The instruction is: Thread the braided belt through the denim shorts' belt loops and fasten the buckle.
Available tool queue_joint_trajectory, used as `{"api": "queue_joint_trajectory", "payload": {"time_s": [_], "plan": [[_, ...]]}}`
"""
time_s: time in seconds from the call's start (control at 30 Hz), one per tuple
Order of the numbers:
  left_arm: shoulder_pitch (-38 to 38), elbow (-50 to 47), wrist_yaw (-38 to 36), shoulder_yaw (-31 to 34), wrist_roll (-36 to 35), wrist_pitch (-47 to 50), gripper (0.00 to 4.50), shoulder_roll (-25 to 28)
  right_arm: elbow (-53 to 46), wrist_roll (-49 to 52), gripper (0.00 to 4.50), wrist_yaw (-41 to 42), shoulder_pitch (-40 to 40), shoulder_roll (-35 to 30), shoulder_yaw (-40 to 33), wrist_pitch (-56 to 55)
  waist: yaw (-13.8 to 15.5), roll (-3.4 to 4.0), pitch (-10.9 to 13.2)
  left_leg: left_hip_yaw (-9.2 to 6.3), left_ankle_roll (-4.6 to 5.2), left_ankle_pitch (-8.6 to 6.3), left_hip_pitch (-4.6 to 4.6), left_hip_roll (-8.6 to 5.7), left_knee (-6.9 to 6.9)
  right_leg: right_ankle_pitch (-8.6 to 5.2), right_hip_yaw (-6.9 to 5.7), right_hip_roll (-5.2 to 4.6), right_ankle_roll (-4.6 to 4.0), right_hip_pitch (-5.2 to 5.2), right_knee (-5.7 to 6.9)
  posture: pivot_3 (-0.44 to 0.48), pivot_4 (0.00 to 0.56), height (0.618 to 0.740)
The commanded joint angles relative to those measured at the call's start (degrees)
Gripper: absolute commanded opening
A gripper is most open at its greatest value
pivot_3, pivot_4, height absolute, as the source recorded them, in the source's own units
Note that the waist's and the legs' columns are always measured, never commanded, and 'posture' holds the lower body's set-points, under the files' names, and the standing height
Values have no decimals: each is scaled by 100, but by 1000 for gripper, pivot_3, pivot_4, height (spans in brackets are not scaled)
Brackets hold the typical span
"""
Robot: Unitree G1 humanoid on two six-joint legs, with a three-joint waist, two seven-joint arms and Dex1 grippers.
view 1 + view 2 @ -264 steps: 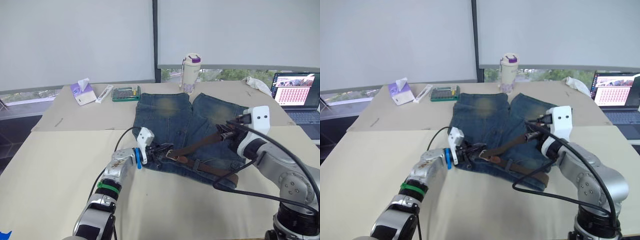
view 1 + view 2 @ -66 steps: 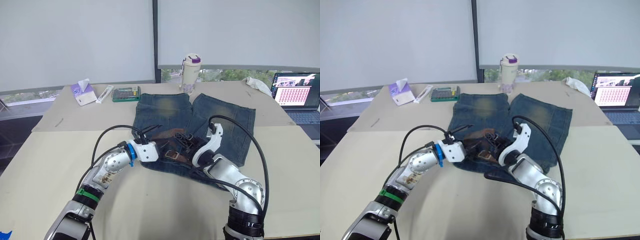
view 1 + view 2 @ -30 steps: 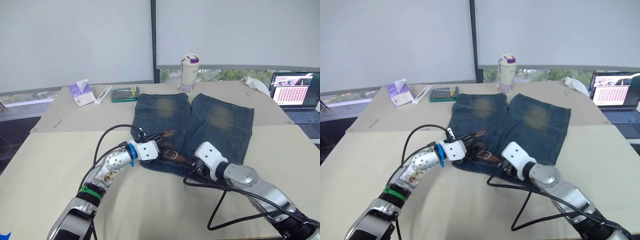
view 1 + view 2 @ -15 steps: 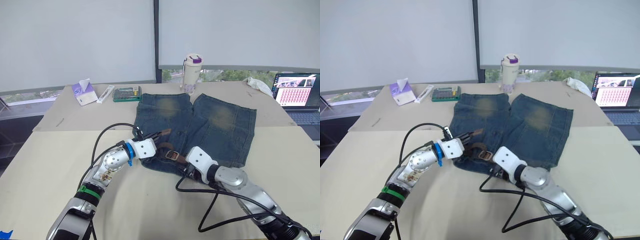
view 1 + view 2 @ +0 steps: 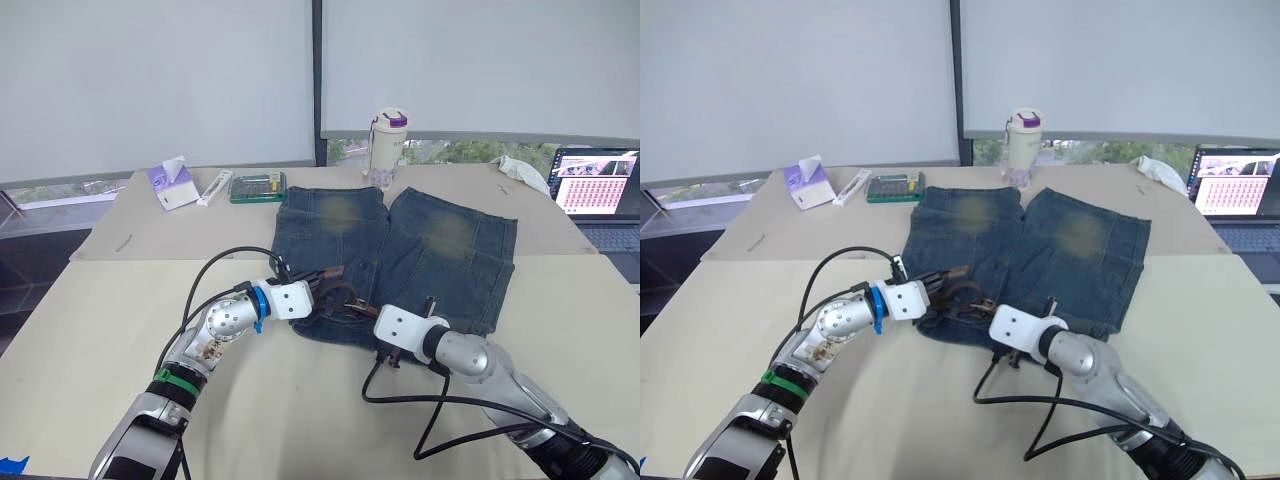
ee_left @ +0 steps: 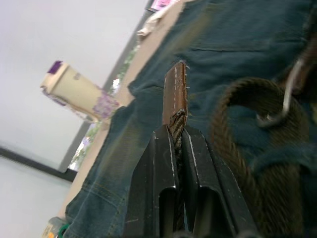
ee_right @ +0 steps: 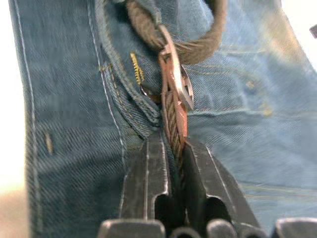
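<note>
The shorts (image 5: 400,250) are lying flat at the centre of the head view, waistband toward the lower edge, and the belt (image 5: 335,292) is bunching in a loop on that waistband, just left of centre. The left gripper (image 6: 176,131) is pinching the belt's leather-tipped end between its fingers (image 6: 158,163), pressed together on it, with the tip (image 6: 175,89) sticking up past them. The right gripper (image 7: 171,144) is also clamping the belt, gripping the braid just behind the buckle (image 7: 173,82), which is sitting against the waistband seam near a loop (image 7: 143,99).

Both ends being held, the step in hand looks like the fastening: feeding the tip through the buckle frame. To do it well, the right gripper should be holding the buckle steady and lifted slightly off the denim, so the frame's opening faces the incoming tip rather than lying flat. The left gripper should be bringing the tip in along the belt's own line, without twisting the braid. Its grip is sitting close to the end, which helps aiming but leaves little strap to push through, so a regrasp farther back may be needed. Snagging denim or pulling the belt out of the loops is the risk.
</note>
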Motion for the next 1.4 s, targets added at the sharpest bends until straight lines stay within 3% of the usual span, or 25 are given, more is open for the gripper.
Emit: {"api": "queue_joint_trajectory", "payload": {"time_s": [0.03,0.53,0.97,1.4], "plan": [[-454,-194,-270,-188,320,-50,0,195,356,-980,17,-658,-240,-311,-177,-1112,6,-1,0,0,-3,1,-1,-2,1,0,1,-1,0,0,-1,0,150,740],[-1340,206,-402,-821,1314,-479,0,448,1120,-2371,17,-2131,-228,-77,-492,-2937,-49,-3,2,5,-2,1,0,2,-1,1,7,4,-1,-1,3,0,150,740],[-1985,1025,92,-1225,2027,-1088,0,362,1224,-2552,17,-2132,-55,184,-742,-3260,-52,-3,2,9,1,0,1,1,0,1,12,6,-1,0,4,0,150,740],[-1733,705,191,-1342,2155,-573,0,-171,1147,-2553,17,-2013,78,451,-895,-3314,-52,-3,1,10,2,0,1,0,2,1,13,6,-1,0,9,0,150,740]]}}
